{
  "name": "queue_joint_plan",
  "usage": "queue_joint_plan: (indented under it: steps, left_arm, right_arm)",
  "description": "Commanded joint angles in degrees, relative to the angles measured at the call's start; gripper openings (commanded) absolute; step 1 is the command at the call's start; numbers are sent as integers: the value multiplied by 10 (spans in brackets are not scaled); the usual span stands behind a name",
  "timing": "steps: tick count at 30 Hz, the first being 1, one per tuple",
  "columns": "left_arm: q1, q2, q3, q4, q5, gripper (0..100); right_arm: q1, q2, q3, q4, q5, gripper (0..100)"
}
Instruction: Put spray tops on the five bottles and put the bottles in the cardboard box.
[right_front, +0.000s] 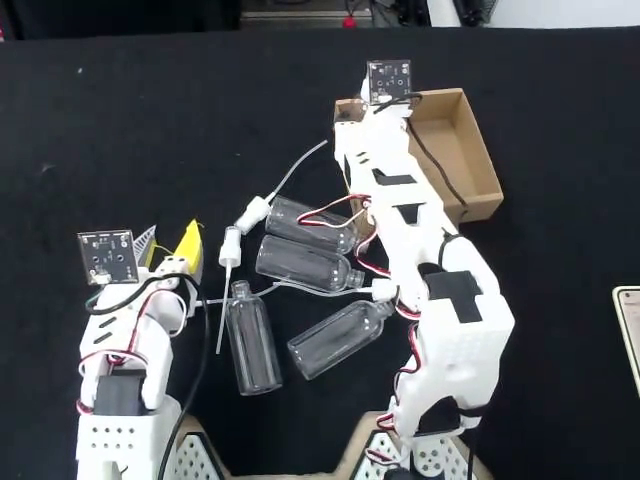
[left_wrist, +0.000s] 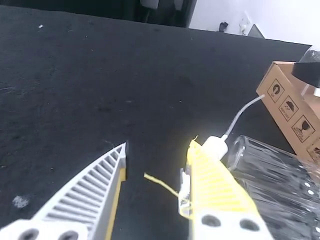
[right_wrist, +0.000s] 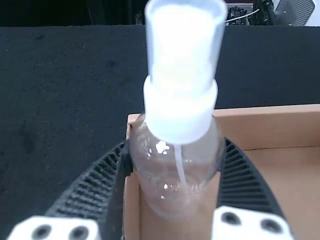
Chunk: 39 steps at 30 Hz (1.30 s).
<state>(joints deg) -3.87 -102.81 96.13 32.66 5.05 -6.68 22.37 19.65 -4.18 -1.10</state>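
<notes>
Pinching a capped bottle (right_wrist: 172, 172) over the cardboard box (right_wrist: 270, 114) in the right gripper (right_wrist: 175, 150), apparently for dropping in. Resting left gripper (left_wrist: 158, 145), fingers (left_wrist: 95, 197) spread, near a loose spray top (left_wrist: 215, 145), likely next.

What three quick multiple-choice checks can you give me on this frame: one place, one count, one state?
1. Where is the capped bottle?
A. Lying beside the left arm
B. In the right gripper, at the edge of the cardboard box
C. Standing in the middle of the table

2. How many bottles lie on the table between the arms?
A. Two
B. Six
C. Four

3. What state is the left gripper in?
A. Open, holding nothing
B. Shut on a spray top
C. Shut on a bottle

Key:
1 B: the right wrist view shows its fingers on either side of the bottle, with the box rim behind it.
2 C: the high view shows four on their sides.
3 A: the left wrist view shows bare table between the spread fingers.
</notes>
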Motion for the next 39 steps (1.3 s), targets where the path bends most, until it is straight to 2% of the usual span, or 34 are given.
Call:
queue_joint_plan:
  steps: [1,11,18,26,31,39]
  left_arm:
    - [23,-10,12,2,2,195]
    - [22,-10,12,2,2,195]
    - [23,-10,12,3,2,195]
    - [22,-10,12,3,2,195]
    - [22,-10,12,4,2,195]
    - [22,-10,12,4,2,195]
  right_arm:
    - [-11,-12,-7,-12,4,227]
    - [-10,-66,4,25,4,234]
    - [-11,-73,1,68,4,411]
    - [-7,-130,18,94,5,377]
    - [-6,-220,47,190,5,378]
    - [10,-371,51,455,6,378]
